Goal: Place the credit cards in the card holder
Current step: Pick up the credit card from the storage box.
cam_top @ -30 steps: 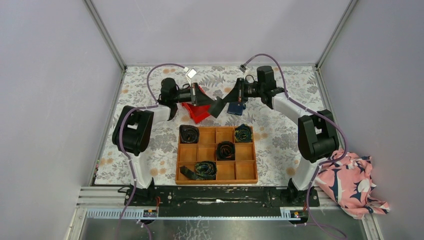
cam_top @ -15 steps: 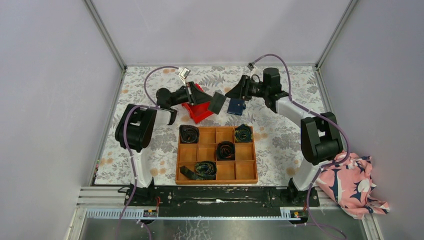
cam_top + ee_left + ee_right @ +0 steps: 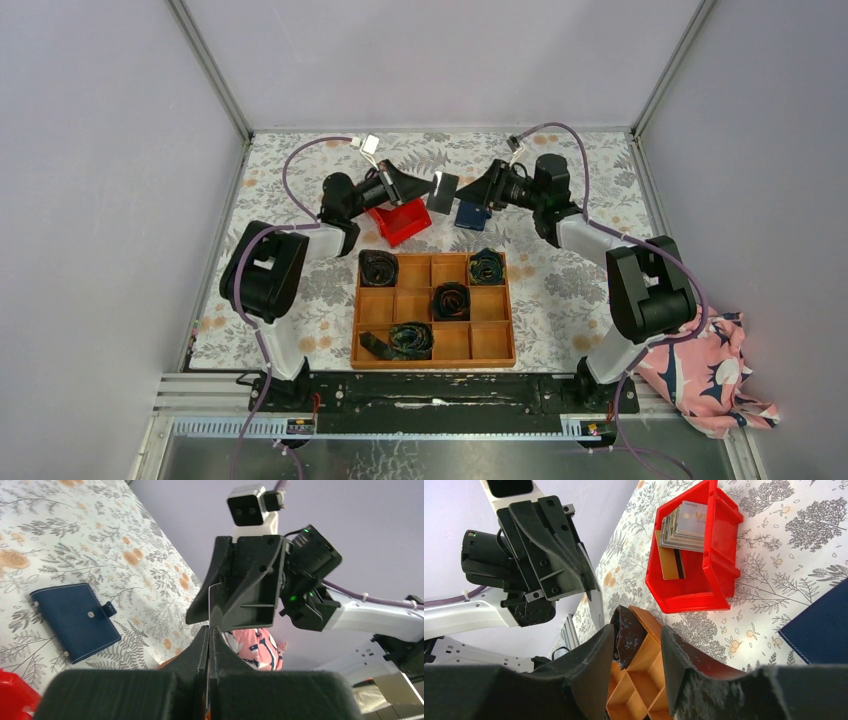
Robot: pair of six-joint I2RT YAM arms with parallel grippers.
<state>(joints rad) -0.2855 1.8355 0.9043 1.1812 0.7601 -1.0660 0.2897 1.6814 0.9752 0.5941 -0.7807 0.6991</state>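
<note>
Now one credit card [image 3: 443, 190] is up in the air, well above the floral worktop [image 3: 560, 270]. The left jaws are clenched on its lower end, and it shows edge-on in the left wrist view. Opposite, the right jaws stand released, fingers apart with nothing between them. They face the left jaws, and the lifted card sits between the two.

Down below, the card holder [image 3: 75, 620] lies flat and closed on the worktop, snap tab across its edge, touched by neither arm. Just to its left in the top view sits the red bin [image 3: 721, 565]. Inside it is a stack of cards [image 3: 684, 522], with an orange-tan card [image 3: 671, 562] lying beside the stack.

Closer to the arm bases sits the wooden tray [image 3: 490, 340], with dark rolled bundles [image 3: 451, 300] in several compartments. A pink patterned cloth [image 3: 700, 370] is heaped by the right arm's base.
</note>
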